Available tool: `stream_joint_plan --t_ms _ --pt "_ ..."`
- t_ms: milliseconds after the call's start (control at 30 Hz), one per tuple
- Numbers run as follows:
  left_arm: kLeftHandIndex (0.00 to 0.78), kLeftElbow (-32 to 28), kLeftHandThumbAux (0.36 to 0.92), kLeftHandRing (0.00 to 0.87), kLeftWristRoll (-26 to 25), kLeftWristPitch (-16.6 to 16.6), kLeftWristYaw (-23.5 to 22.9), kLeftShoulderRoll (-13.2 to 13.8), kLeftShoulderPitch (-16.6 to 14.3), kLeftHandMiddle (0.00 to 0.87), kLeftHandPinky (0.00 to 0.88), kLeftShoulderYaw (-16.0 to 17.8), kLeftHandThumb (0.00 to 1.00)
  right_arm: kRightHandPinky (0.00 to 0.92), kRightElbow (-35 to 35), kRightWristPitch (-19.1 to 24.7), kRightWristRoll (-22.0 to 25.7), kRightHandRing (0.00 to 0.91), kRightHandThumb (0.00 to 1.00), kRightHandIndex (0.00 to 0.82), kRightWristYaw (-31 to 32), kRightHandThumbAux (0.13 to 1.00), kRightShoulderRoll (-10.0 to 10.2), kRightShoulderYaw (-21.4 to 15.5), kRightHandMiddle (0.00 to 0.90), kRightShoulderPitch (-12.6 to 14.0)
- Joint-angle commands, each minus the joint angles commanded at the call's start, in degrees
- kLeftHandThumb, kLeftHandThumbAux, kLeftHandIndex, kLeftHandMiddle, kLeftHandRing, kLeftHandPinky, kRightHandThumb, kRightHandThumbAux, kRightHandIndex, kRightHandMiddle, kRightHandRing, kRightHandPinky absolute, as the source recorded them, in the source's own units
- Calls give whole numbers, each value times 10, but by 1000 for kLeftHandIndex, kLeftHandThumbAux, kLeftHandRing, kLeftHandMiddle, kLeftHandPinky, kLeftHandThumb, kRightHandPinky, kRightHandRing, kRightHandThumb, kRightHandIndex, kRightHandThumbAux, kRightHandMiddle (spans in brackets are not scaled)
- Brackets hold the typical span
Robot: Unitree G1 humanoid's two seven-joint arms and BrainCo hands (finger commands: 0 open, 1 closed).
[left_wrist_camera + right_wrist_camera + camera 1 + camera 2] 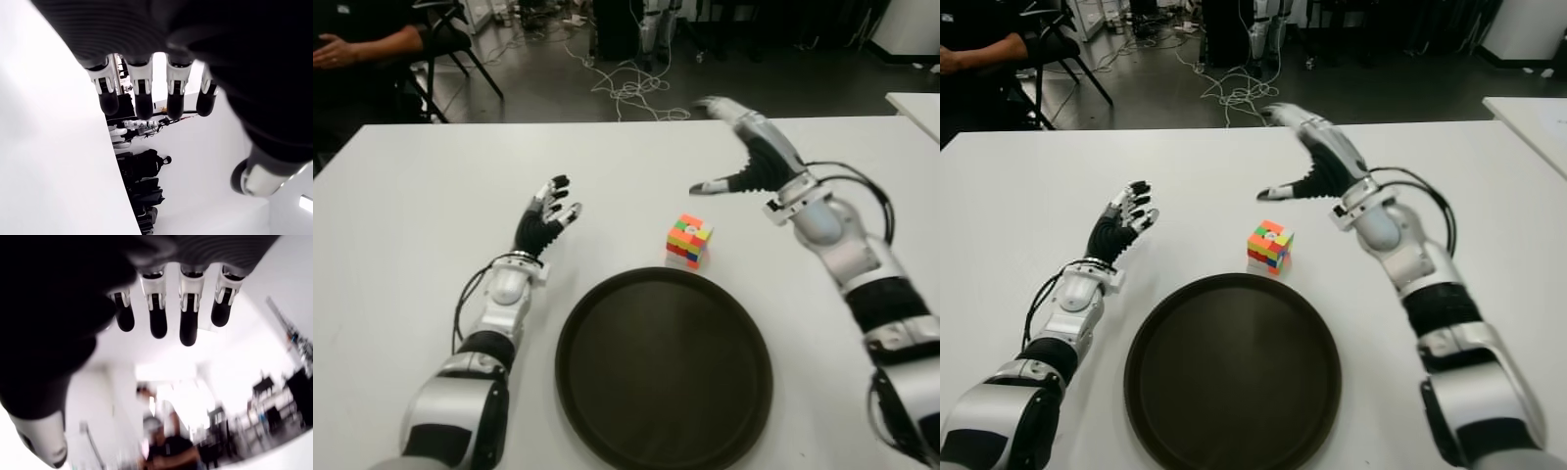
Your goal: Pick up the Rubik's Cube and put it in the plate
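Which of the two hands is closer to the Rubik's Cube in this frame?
The right hand, raised with fingers spread just beyond the Rubik's Cube. The left hand shows farther off, on the cube's left side, also open.

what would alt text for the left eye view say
A Rubik's Cube sits on a white table just beyond an empty dark plate, between two open robot hands: the right hand raised, the left hand idle.
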Motion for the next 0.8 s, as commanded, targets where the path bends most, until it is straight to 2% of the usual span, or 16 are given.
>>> stream_joint_plan --t_ms 167,300,433,600,800 --pt "108 -1 630 96 -5 7 -8 0 0 140 66 2 0 140 -56 49 -20 181 0 168 60 633 -21 14 183 8" --pt "113 -2 641 99 -5 6 -11 0 1 146 73 2 0 120 -83 76 -31 174 0 194 101 627 -36 23 192 10" --pt "112 -3 642 97 -5 6 -11 0 2 146 68 3 0 125 -104 91 -38 193 0 233 142 658 -51 31 218 10" --pt "111 -2 634 94 -4 4 -12 1 1 145 63 3 0 135 -127 106 -37 206 0 251 177 692 -62 36 230 10" --pt "116 -3 635 94 -5 -1 -13 0 2 147 56 3 0 146 -147 123 -31 221 0 262 199 718 -65 35 244 17"
